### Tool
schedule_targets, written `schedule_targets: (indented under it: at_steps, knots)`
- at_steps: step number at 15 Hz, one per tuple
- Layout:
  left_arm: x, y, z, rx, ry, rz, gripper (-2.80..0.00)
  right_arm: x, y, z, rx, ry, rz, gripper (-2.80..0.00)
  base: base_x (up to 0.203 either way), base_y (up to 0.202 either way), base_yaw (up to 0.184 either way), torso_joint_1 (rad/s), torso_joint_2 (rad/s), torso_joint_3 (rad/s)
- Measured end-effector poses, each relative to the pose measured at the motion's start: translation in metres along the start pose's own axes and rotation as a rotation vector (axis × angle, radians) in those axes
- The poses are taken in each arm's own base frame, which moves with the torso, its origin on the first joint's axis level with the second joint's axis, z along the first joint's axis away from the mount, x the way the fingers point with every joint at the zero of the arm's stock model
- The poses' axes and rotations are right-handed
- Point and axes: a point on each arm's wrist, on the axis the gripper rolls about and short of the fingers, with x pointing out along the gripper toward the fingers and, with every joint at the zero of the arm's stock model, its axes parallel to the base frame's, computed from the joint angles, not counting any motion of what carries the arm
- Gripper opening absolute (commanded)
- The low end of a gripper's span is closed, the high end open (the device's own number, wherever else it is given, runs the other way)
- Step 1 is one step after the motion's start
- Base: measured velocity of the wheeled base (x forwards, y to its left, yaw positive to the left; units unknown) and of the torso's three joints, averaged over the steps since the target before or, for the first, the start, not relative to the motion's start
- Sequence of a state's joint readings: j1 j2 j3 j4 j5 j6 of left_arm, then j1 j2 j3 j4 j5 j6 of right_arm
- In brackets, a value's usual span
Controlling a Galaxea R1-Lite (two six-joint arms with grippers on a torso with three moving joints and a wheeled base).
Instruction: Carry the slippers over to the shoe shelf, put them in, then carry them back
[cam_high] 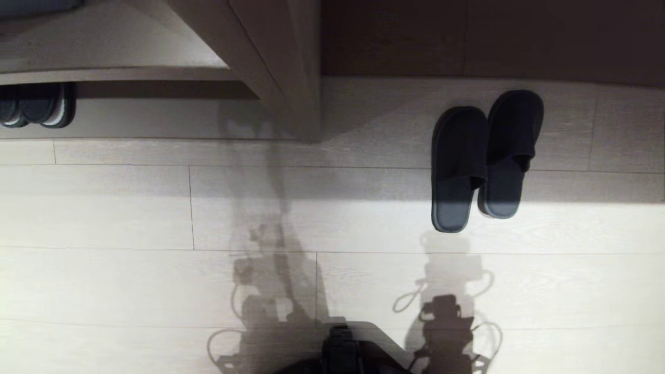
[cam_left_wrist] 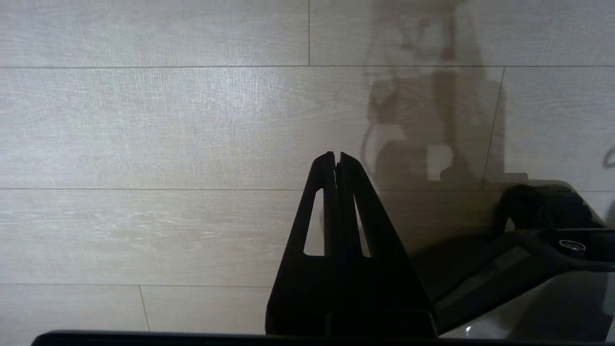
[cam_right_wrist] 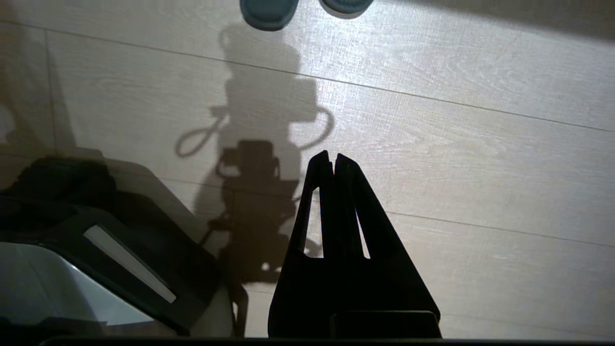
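The slippers [cam_high: 483, 161] lie side by side on the pale floor at the right, dark grey, toes toward the dark wall, heels toward me. Their heel ends [cam_right_wrist: 269, 12] peek in at the edge of the right wrist view, well ahead of my right gripper [cam_right_wrist: 332, 154], which hangs shut and empty over bare floor. My left gripper [cam_left_wrist: 336, 154] is also shut with nothing in it, over floor planks. Neither gripper is in the head view, only their shadows. The pale wood shoe shelf unit [cam_high: 280, 78] stands at the upper left with a low opening [cam_high: 156, 109] beneath it.
Another dark pair with whitish sole edges [cam_high: 39, 104] sits inside the low opening at the far left. A dark brown wall [cam_high: 493, 36] runs behind the slippers. My own base [cam_high: 340, 353] shows at the lower edge. Open floor lies between me and the slippers.
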State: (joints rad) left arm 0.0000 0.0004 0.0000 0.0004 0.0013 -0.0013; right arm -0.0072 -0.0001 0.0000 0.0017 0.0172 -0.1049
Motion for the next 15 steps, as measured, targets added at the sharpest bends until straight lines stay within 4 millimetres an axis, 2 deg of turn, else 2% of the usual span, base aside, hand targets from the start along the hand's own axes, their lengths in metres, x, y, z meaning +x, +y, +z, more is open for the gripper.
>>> schedule_targets:
  at_steps: [15]
  knots:
    - [-0.0001, 0.0000, 0.0000, 0.000, -0.002, 0.000, -2.80, -0.0001, 0.0000, 0.0001, 0.003, -0.003, 0.000, -2.80, 0.000, 0.000, 0.000, 0.002, 0.00, 0.201]
